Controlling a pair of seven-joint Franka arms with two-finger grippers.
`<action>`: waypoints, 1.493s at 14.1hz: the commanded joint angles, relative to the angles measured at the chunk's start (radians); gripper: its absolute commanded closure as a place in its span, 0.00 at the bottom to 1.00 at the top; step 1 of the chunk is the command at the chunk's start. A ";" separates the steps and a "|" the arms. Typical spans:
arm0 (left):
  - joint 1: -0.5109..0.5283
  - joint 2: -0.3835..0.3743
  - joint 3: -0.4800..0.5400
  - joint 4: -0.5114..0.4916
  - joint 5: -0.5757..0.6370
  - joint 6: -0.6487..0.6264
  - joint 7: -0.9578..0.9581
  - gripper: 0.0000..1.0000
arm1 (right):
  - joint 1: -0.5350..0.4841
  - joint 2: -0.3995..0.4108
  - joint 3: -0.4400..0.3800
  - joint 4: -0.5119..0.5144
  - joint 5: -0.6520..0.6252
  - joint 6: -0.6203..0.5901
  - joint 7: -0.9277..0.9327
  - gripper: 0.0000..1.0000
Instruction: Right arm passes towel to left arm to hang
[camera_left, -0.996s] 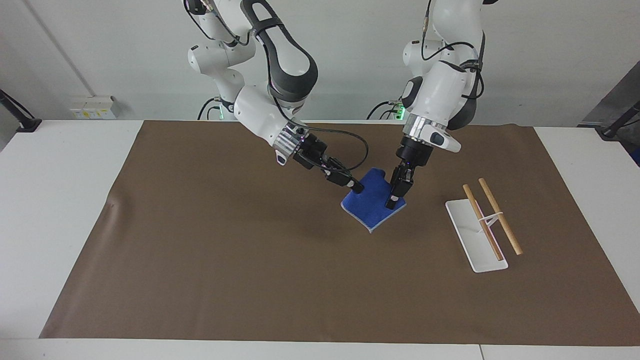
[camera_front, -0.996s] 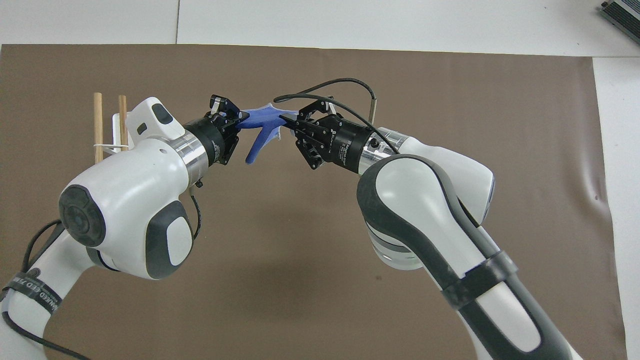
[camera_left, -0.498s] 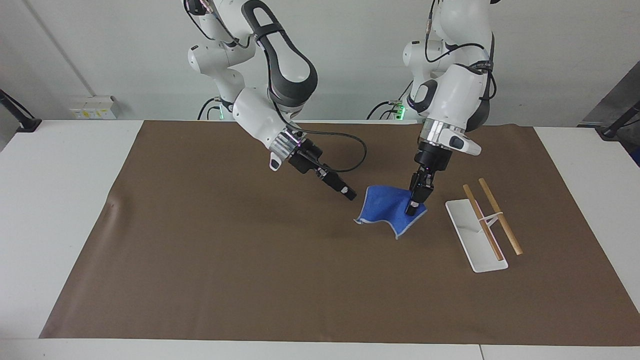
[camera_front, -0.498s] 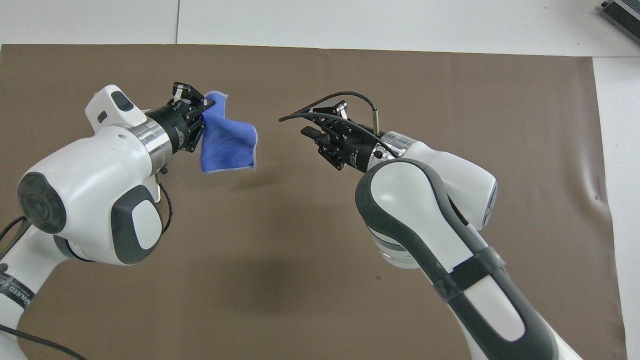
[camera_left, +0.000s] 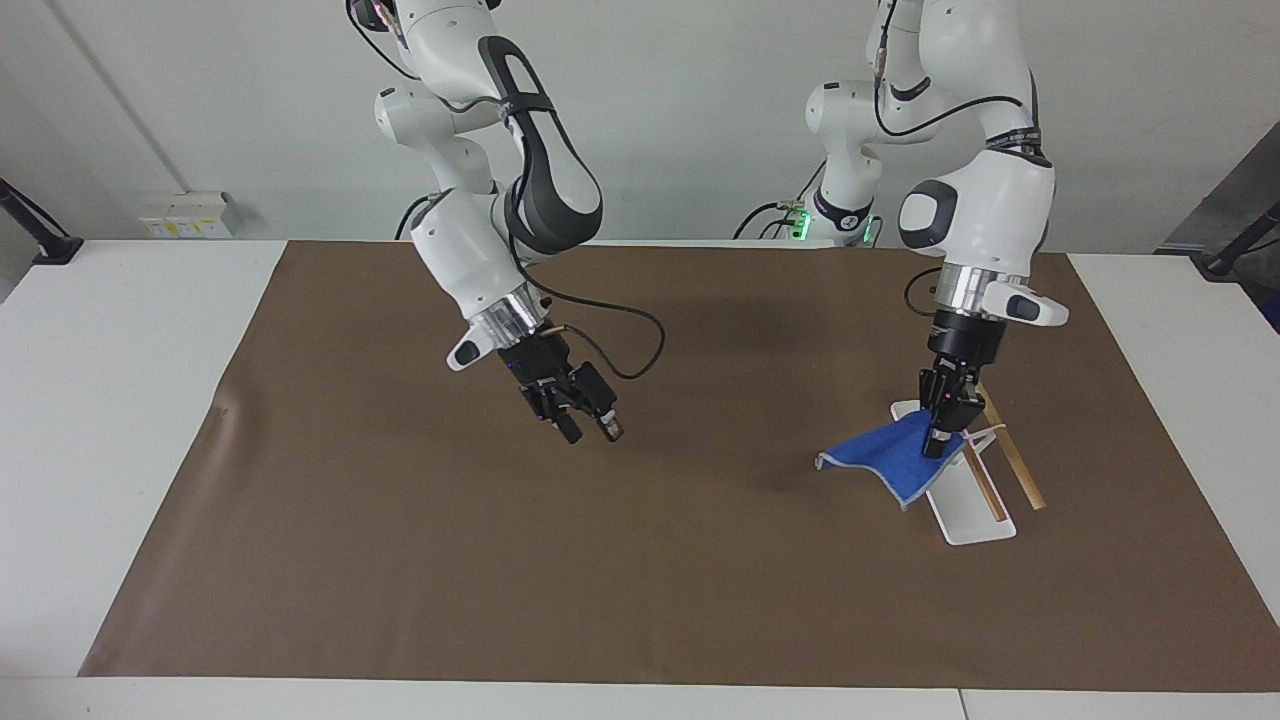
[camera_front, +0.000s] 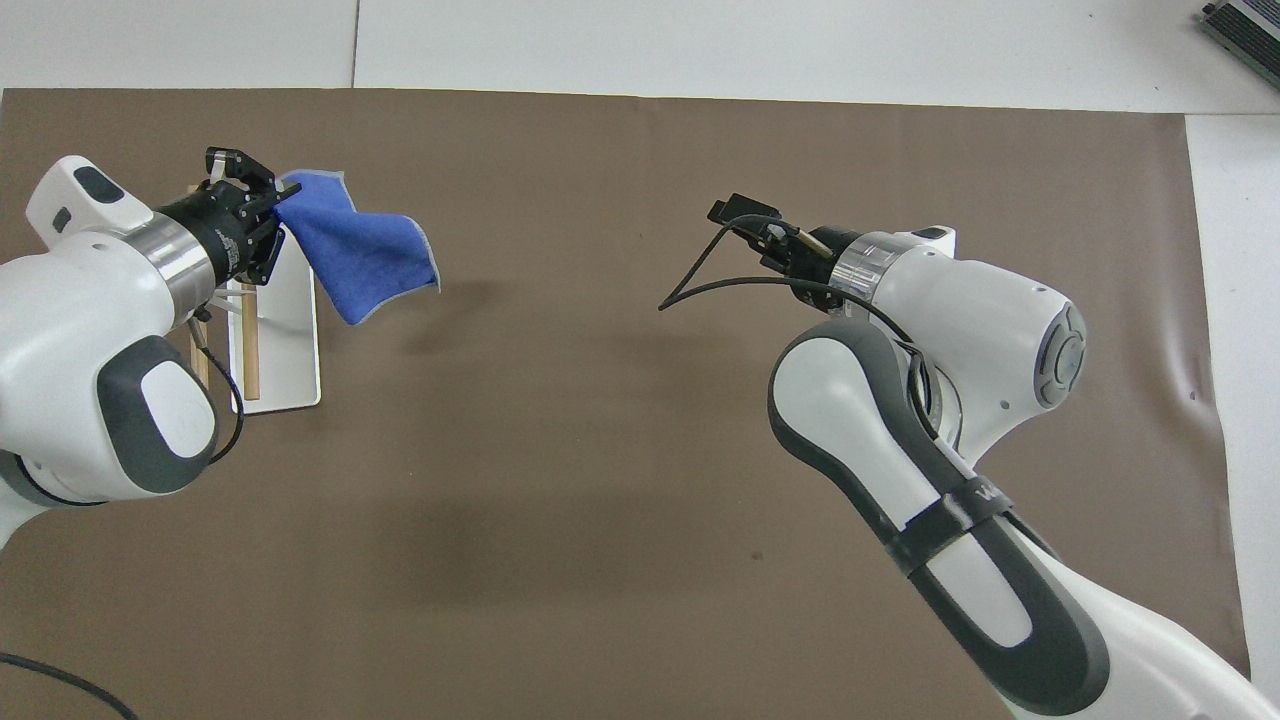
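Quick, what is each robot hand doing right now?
Left gripper: shut on the towel, over the rack.
Right gripper: holding nothing, over the brown mat; open.

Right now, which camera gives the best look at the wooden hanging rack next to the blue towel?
The facing view: the rack shows its white base and both wooden rods, with the towel in the left gripper covering only one end. In the overhead view, the left arm hides most of the rack; mainly base and parts of both rods show.
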 joint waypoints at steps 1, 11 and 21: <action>0.001 -0.012 0.073 -0.034 -0.017 0.001 0.024 1.00 | -0.073 -0.013 0.001 -0.012 -0.300 -0.104 -0.026 0.00; 0.024 -0.010 0.201 -0.028 -0.017 -0.038 0.077 1.00 | -0.288 -0.197 -0.014 0.151 -0.714 -0.753 0.018 0.00; 0.031 -0.067 0.254 -0.166 -0.015 -0.049 0.077 1.00 | -0.373 -0.291 -0.008 0.288 -0.756 -1.147 0.011 0.00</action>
